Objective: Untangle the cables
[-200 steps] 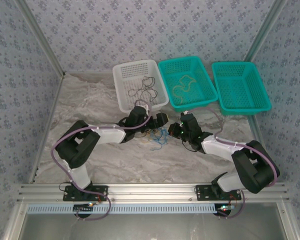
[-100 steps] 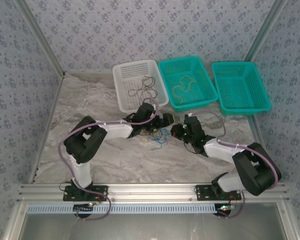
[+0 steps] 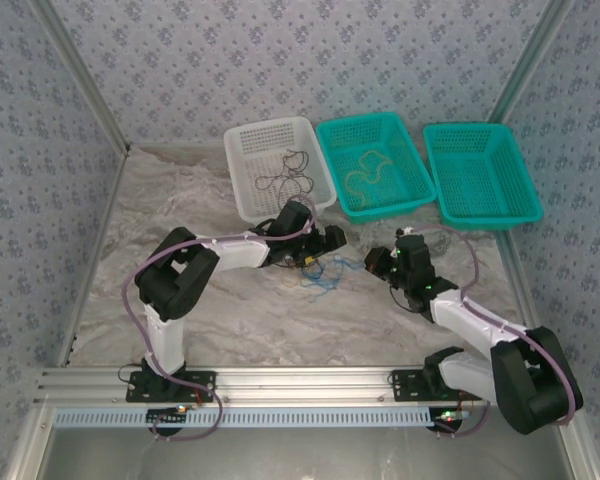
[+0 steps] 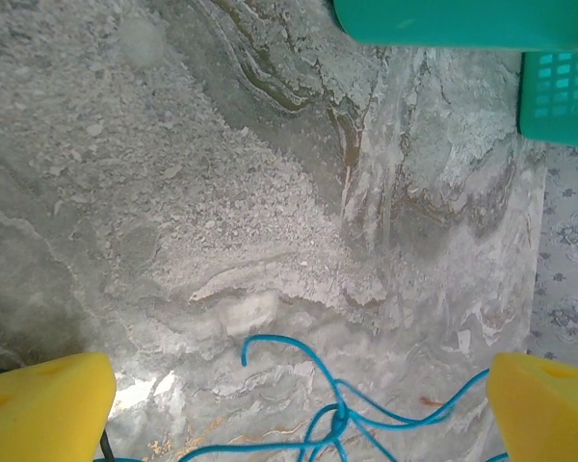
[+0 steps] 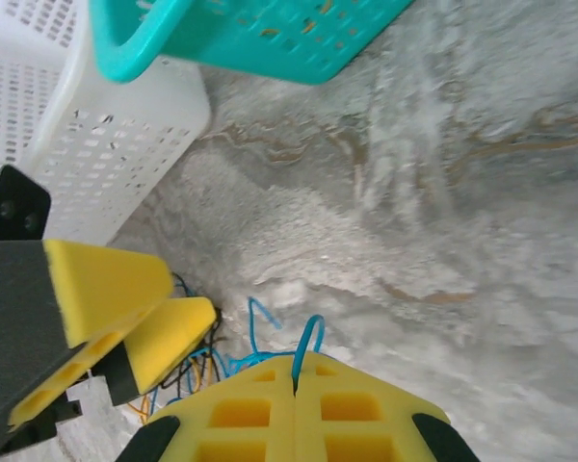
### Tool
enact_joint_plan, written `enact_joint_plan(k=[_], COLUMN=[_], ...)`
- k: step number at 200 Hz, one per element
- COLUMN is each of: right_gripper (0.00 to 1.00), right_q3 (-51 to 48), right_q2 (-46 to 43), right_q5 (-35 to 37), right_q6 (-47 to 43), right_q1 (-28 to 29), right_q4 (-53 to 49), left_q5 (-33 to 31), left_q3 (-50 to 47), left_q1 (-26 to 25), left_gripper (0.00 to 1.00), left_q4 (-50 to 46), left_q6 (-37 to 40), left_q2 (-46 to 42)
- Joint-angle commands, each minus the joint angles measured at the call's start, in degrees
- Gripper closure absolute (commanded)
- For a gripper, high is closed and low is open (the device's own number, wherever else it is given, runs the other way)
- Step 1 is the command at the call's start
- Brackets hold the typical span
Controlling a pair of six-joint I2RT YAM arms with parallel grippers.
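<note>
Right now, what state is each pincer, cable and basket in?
left pincer: open, over the blue cable.
right pincer: shut on the blue cable.
blue cable: tangled on the table.
black cable: loose in the white basket.
yellow cable: loose in the middle teal basket.
right teal basket: upright on the table.

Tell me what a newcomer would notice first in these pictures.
Three baskets line the far edge of the table: a white basket with a black cable, a middle teal basket with a yellow cable, a second teal basket. Before them a blue cable lies tangled, the right gripper shut on a strand and the left gripper open around it.
</note>
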Motion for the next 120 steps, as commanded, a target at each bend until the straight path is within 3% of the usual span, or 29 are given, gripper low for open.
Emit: enact_joint_plan(k=[1, 34, 68, 120], right_gripper=[1.00, 1.00, 1.00, 1.00], right_q3=[1.7, 3.4, 4.7, 3.6], right_q2=[-2.4, -2.7, -3.9, -4.4], right_q5=[-3.3, -8.7, -3.4, -3.6], right_q6=[-4.5, -7.7, -7.0, -6.2], right_q1=[-4.2, -10.4, -14.1, -23.0], right_q4=[-7.8, -12.5, -19.9, -24.6], left_q5=[0.6, 1.1, 1.1, 1.3], left_q3=[-0.6, -0.5, -0.7, -0.9], left_q1=[0.2, 0.3, 0.2, 0.2], left_gripper=[0.01, 0.01, 0.01, 0.01], left_q4=[-4.5, -3.8, -3.7, -2.5], left_q6=[-0.6, -1.3, -1.4, -0.3], left_q2=[4.0, 4.9, 4.9, 4.2])
